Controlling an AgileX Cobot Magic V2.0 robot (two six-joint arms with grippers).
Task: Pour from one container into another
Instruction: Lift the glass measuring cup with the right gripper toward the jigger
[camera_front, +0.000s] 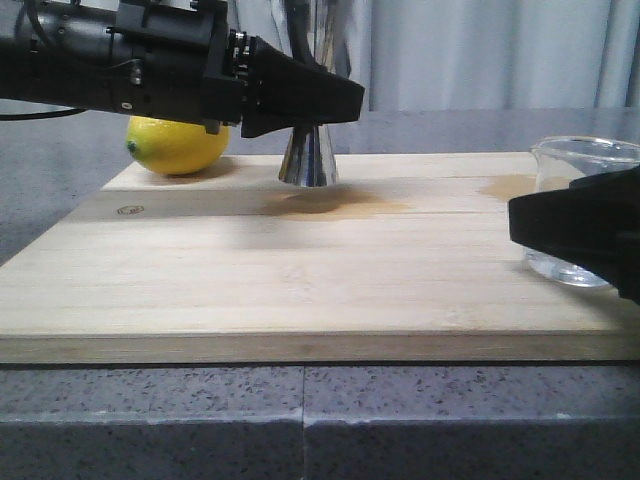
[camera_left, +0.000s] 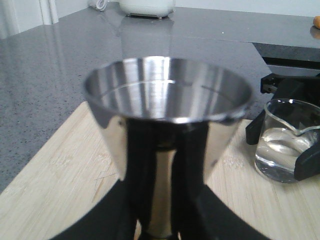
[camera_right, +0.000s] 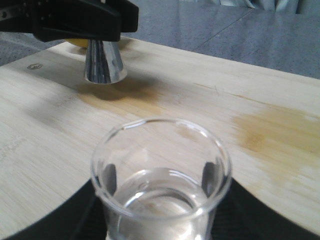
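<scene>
Currently the left end effector (camera_front: 330, 100) is clamping the shiny steel hourglass jigger (camera_front: 307, 160) at its waist, standing at twelve o'clock on the wooden board (camera_front: 300, 270). At three o'clock, the right end effector (camera_front: 575, 225) is gripping the clear glass beaker (camera_front: 580, 165) holding water.

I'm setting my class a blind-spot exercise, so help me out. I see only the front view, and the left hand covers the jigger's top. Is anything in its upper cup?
Observer: No liquid that I can make out. The left wrist view looks straight into the jigger, and its upper cup shows only bare steel.
Operator: And the beaker, half hidden by the right hand?
Observer: The beaker holds clear water, low down and well under the rim.
Operator: Does the right hand have hold of it?
Observer: It seems so. The right hand has its fingers on opposite sides of the glass.
</scene>
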